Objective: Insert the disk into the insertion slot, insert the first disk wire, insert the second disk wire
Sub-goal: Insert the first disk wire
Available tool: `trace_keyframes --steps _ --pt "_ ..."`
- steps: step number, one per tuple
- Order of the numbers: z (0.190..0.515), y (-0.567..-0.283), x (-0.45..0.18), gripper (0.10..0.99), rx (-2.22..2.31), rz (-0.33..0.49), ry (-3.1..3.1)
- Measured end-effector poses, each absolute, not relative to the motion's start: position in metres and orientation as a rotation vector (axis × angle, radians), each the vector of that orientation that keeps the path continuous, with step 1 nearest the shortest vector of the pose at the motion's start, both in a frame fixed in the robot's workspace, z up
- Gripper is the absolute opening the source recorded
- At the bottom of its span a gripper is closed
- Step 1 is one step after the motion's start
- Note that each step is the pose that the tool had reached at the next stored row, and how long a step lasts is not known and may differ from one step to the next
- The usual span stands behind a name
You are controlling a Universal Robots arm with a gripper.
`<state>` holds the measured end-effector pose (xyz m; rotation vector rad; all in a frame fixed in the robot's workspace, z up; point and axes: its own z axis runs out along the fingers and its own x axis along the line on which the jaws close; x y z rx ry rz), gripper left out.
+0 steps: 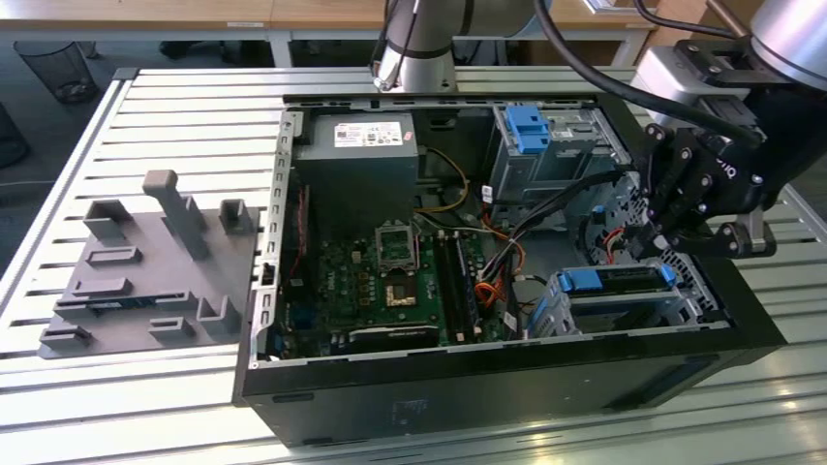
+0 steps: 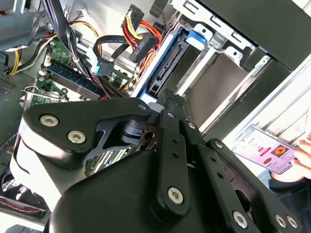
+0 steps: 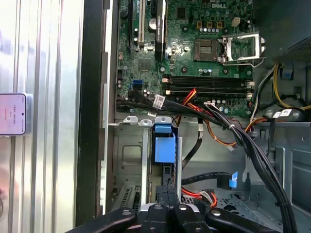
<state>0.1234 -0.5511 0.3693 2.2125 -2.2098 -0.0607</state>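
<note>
Blue plastic marks the disk (image 1: 618, 280) for me: in the exterior view it lies flat inside the slot (image 1: 623, 312), the low perforated metal cage in the corner of the open computer case (image 1: 517, 373) on the exterior view's right. The gripper (image 1: 661, 247) hangs just above the disk's outer end. In both wrist views I see its jaws pressed together with nothing visible between them, and the tips (image 3: 167, 191) are right at the end of the disk's blue frame (image 3: 164, 143).

In the second wrist view, a flat black cable with a blue plug (image 2: 103, 60) and a red-and-yellow cable with a black plug (image 2: 141, 47) hang loose near the disk's end (image 2: 163, 73). The motherboard (image 3: 194, 48) lies beyond them. Outside the case a hand (image 2: 302, 154) holds a phone (image 2: 265, 150) over the slatted table (image 1: 168, 116).
</note>
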Motion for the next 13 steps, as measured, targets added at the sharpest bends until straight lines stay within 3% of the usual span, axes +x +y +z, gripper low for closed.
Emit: trace_keyframes --steps 13 --pt "0.3692 -0.5511 0.1263 0.106 2.213 -0.061 -2.21"
